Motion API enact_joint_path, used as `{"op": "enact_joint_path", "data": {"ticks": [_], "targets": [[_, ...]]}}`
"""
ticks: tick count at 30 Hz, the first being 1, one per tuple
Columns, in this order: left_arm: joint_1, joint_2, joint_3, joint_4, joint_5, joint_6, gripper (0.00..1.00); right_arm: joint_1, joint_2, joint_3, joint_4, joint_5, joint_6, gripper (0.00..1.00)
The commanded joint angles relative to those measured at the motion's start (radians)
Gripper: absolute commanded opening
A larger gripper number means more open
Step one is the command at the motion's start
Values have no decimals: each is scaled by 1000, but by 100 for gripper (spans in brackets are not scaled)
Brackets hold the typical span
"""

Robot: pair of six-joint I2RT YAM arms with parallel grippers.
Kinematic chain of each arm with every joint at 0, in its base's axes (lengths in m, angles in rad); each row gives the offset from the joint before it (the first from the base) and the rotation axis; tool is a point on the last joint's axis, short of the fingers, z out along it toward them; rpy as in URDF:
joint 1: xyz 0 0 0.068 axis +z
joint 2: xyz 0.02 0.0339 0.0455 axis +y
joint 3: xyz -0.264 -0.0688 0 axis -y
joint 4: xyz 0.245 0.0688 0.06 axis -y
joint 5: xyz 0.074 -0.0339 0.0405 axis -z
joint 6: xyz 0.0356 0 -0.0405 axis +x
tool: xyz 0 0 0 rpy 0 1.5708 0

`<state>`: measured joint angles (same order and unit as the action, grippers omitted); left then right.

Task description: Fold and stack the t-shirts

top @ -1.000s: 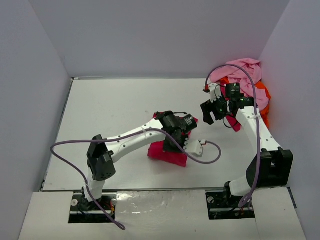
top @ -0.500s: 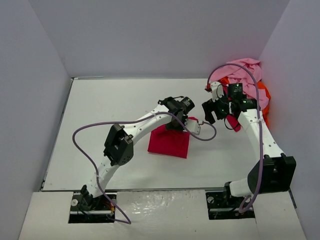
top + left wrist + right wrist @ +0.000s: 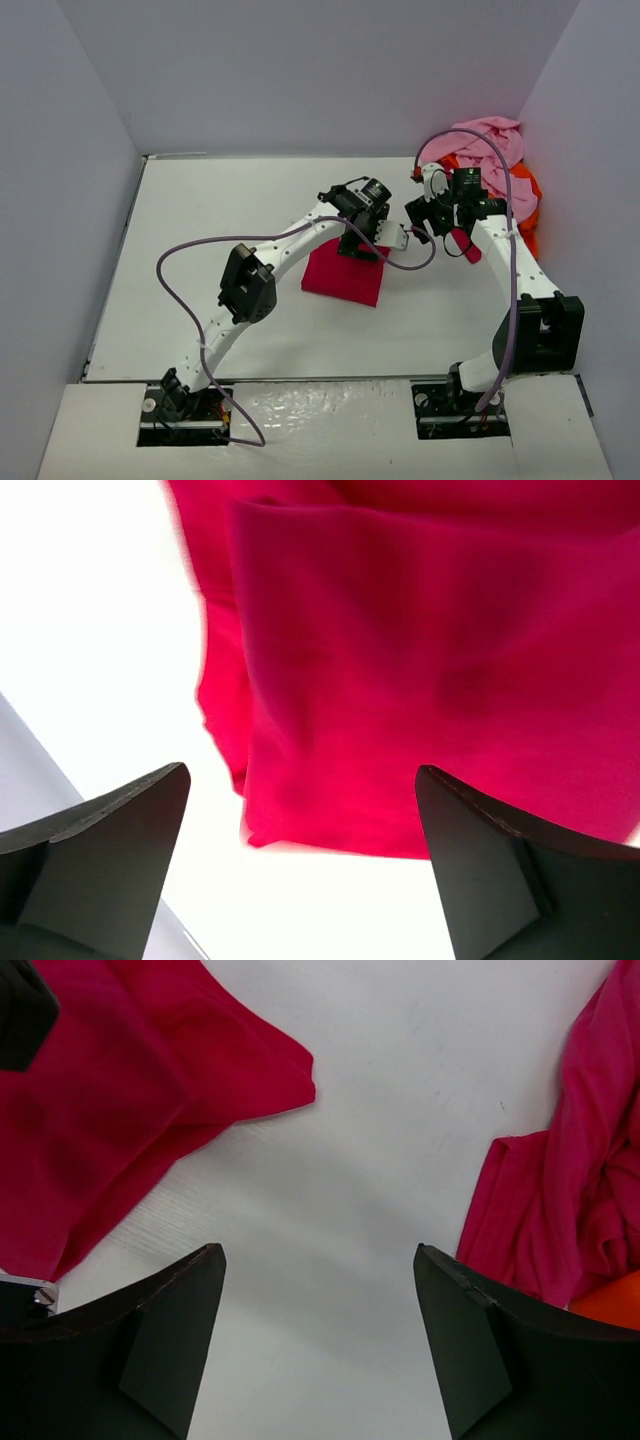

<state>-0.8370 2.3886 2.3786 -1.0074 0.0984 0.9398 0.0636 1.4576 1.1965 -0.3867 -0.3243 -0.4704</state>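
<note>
The folded crimson-red t-shirt is lying flat near the middle of the table. The left gripper is being held spread wide just above its far edge, nothing pinched. The right gripper is also being held apart, empty, near the unfolded pile. If the left arm is drawn away low, a finger could be caught in the top layer, undoing the fold.

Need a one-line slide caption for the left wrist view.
Left gripper open above the folded crimson t-shirt lying on the white table.
</note>
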Motion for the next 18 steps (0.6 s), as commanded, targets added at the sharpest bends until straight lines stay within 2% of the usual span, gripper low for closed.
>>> {"op": "enact_joint_path", "data": {"ticks": [1,4,7,8,9,10,11,12,13,15,17,18], "targets": [[55,-23,105,287,-77,-157,97,15,6,12,5,-11,9,73],[77,-49,144,323,-103,-216,97,15,-22,35,5,26,13,73],[103,-98,133,257,-54,-253,97,14,-63,55,2,35,11,71],[110,-123,102,241,-36,-261,97,13,-83,60,0,24,9,65],[116,-148,59,229,-29,-260,96,15,-104,61,0,-6,5,43],[130,-164,28,222,-10,-265,85,15,-114,64,0,-30,2,25],[141,-188,-5,225,-3,-275,63,16,-124,66,0,-73,5,15],[158,-197,-46,234,-8,-295,51,20,-125,70,-4,-94,8,5],[179,-206,-76,236,2,-323,43,25,-122,79,-11,-110,13,0],[224,-232,-112,223,59,-386,34,35,-110,103,-28,-142,24,1],[270,-258,-135,199,161,-467,46,42,-94,133,-37,-148,41,20],[313,-286,-151,199,198,-493,49,45,-78,154,-43,-146,44,26]]}}
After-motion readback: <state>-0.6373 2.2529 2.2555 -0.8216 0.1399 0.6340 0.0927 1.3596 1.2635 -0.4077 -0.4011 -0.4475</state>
